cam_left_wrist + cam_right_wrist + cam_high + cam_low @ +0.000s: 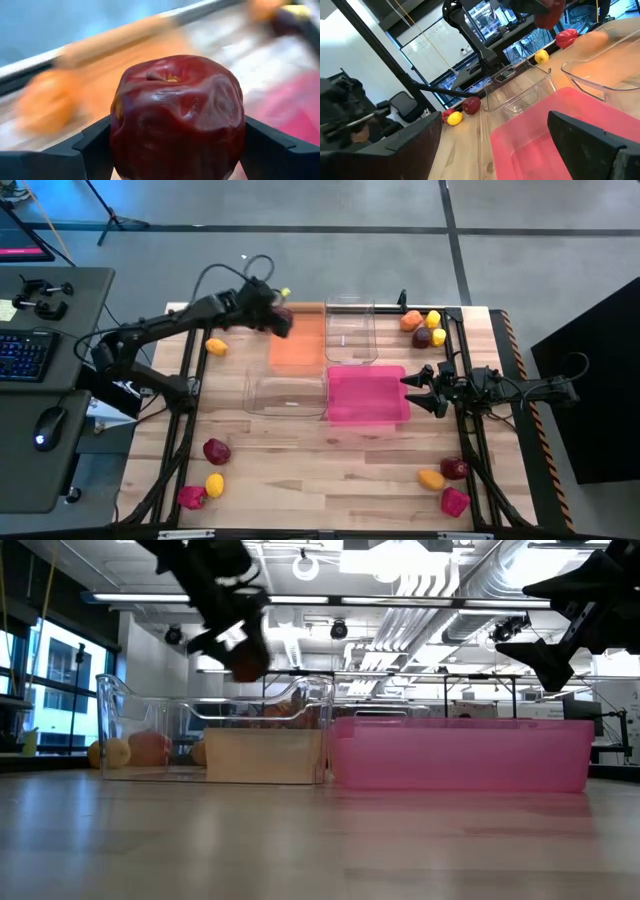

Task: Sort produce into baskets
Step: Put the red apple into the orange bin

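My left gripper (281, 318) is shut on a dark maroon apple-like fruit (177, 120), high over the far left corner of the translucent orange bin (298, 340). In the low view the fruit (248, 662) hangs well above the bins. My right gripper (415, 386) is open and empty above the right rim of the pink bin (368, 396). Two clear bins (350, 330) (287, 392) stand beside these. More produce lies in groups on the table. My left gripper pinches the maroon fruit by its two opposite sides (116, 131) between its two fingers (90, 147). The fruit's dimpled stem end (170, 77) faces away from the wrist. The fingers slant down from the table's left. The fruit is lifted clear of bins and table.
A yellow-orange fruit (216, 346) lies left of the orange bin. Several fruits (425, 328) lie at the far right. Three lie near left (212, 470) and three near right (448, 482). Black frame rails (470, 440) run along both sides.
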Tool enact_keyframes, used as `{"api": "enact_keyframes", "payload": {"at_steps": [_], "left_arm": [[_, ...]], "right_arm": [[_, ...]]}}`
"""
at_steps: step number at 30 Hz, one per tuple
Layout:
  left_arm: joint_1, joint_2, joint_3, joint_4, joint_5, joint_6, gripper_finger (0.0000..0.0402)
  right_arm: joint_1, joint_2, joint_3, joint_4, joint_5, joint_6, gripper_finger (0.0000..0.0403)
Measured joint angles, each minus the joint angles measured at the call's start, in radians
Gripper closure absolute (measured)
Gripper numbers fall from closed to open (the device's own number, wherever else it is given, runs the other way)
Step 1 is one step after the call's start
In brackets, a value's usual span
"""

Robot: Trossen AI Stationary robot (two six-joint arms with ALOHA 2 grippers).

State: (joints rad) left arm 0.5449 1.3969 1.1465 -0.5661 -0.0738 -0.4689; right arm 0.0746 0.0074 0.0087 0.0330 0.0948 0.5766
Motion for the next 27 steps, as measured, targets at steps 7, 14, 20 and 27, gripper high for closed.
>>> {"api": "enact_keyframes", "payload": {"at_steps": [7, 14, 20, 27], "left_arm": [[-0.102, 0.01, 0.002, 0.164, -0.06, 0.156, 0.0082], [-0.071, 0.042, -0.006, 0.131, -0.106, 0.153, 0.0081], [-0.035, 0.151, -0.006, 0.121, -0.032, 0.149, 0.0064], [-0.011, 0.221, 0.038, 0.115, 0.065, 0.163, 0.0006]], "right_arm": [[0.0, 0.0, 0.0, 0.0, 0.0, 0.0, 0.0052], [0.0, 0.0, 0.0, 0.0, 0.0, 0.0, 0.0052], [0.0, 0.0, 0.0, 0.0, 0.0, 0.0, 0.0052], [0.0, 0.0, 0.0, 0.0, 0.0, 0.0, 0.0052]]}}
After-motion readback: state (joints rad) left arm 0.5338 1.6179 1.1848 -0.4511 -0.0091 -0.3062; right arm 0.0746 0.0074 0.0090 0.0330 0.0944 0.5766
